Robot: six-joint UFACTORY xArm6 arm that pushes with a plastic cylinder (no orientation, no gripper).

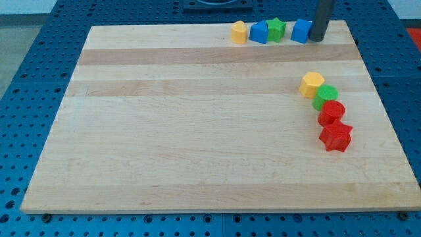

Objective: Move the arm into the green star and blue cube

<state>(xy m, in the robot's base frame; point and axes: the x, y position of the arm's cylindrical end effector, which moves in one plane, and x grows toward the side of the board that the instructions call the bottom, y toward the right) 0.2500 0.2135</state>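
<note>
A green star (pixel 277 28) sits near the view's top edge of the wooden board (pixel 197 131). A blue cube (pixel 301 31) lies just to its right, with a small gap between them. My tip (pixel 317 39) is down at the board, touching the blue cube's right side. Another blue block (pixel 259 31) touches the green star's left side, and a yellow block (pixel 239 31) lies left of that. The rod comes down from the view's top.
At the view's right a curved row runs downward: a yellow hexagonal block (pixel 312 84), a green round block (pixel 325 97), a red round block (pixel 331 112) and a red star (pixel 336 136). The board's top edge is close behind the top row.
</note>
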